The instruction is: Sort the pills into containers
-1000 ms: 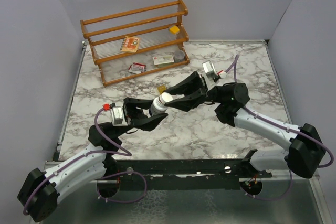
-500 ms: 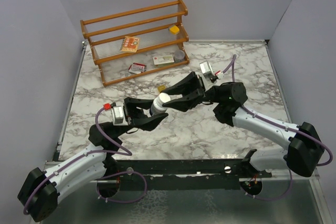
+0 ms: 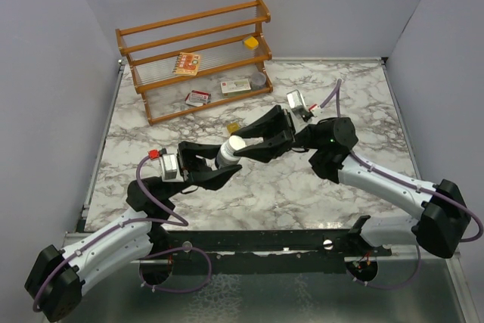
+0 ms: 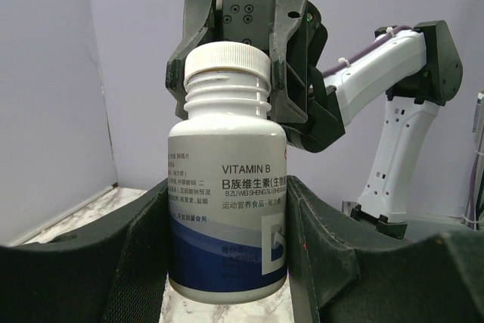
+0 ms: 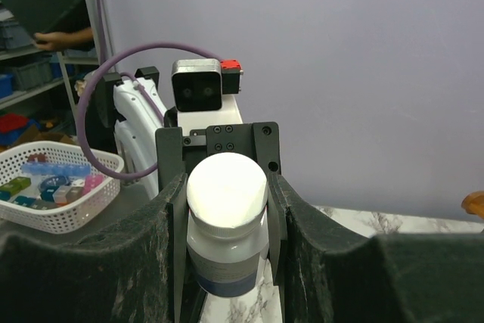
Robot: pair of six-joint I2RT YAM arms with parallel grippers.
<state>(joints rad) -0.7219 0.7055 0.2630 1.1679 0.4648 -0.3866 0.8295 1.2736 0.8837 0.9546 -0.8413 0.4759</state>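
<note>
Left end effector (image 4: 227,221) clamps the bottle (image 4: 225,179) held above the table (image 3: 302,187); right end effector (image 5: 227,213) grips its white cap (image 5: 227,187). Yellow pills (image 3: 234,127) lie partly hidden behind it.

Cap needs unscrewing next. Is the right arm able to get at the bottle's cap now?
Likely yes: the left claw holds the bottle only by its body, and the right claw straddles the bare cap.
</note>
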